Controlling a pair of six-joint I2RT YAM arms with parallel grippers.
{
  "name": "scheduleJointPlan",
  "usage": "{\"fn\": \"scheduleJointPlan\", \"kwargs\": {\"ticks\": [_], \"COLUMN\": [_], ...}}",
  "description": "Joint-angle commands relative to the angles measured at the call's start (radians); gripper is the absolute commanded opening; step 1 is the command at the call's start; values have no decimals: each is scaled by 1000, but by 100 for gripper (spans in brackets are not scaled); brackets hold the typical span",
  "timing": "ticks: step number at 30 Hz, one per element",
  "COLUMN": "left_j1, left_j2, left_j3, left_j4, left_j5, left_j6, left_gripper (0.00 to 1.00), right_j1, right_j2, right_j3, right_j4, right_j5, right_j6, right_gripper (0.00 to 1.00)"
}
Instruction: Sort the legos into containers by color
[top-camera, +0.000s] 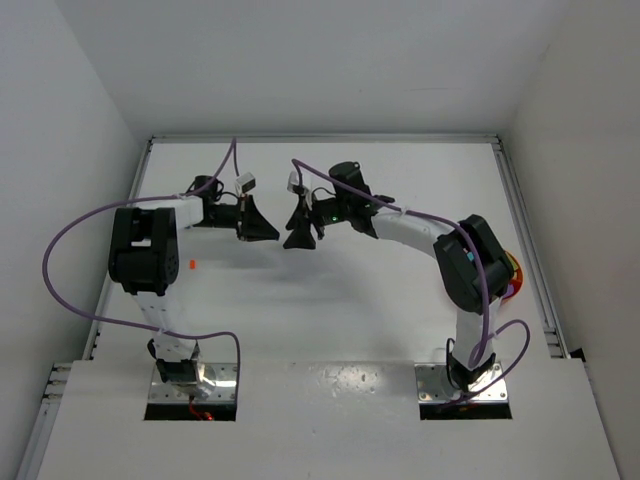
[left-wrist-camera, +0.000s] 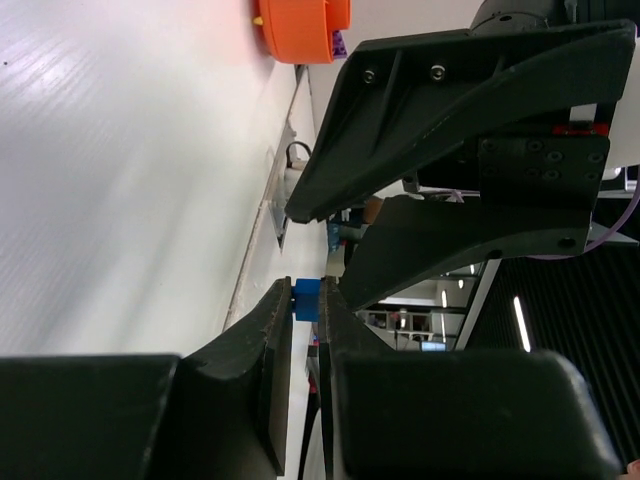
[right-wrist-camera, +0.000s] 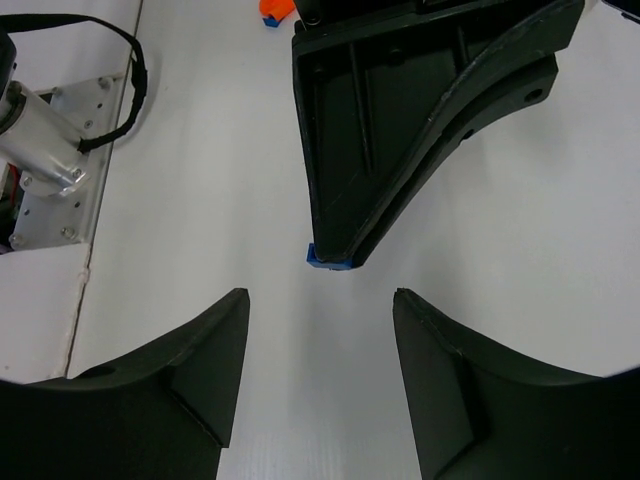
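A small blue lego is pinched between the tips of my left gripper, held above the white table. In the right wrist view the same blue lego pokes out under the left gripper. My right gripper stands open just short of it, tips level with the brick and not touching it. From above, the left gripper and right gripper meet tip to tip at mid-table. The orange bowl with a purple lego sits far off. An orange lego lies by the left arm.
The orange bowl is mostly hidden behind the right arm's elbow at the table's right edge. A metal rail runs along that side. Purple cables loop off both arms. White walls close in the table on three sides.
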Motion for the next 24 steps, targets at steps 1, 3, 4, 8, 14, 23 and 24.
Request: {"fn": "scheduleJointPlan", "kwargs": {"ticks": [1, 3, 4, 8, 14, 23, 24], "left_j1": [-18, -18, -18, -27, -27, -37, -37], "left_j2": [-43, -43, -43, -52, -52, -52, -52], "left_j3": [-4, -4, -4, -13, -13, -13, -13], "left_j4": [20, 20, 20, 29, 29, 29, 29], "left_j5": [104, 104, 104, 95, 85, 85, 85], "left_j6": [8, 8, 8, 8, -1, -1, -1], "left_gripper": [0, 0, 0, 0, 0, 0, 0], "right_j1": [14, 23, 23, 23, 32, 41, 41], "right_j2": [8, 8, 8, 8, 18, 27, 27], "right_j3": [35, 35, 35, 35, 35, 44, 44], "right_j4": [39, 51, 51, 51, 61, 61, 61], "right_j5": [-21, -9, -9, 12, 34, 43, 43], "right_j6": [-54, -54, -54, -54, -45, -45, -45], "right_gripper": [59, 59, 58, 54, 49, 48, 48]}}
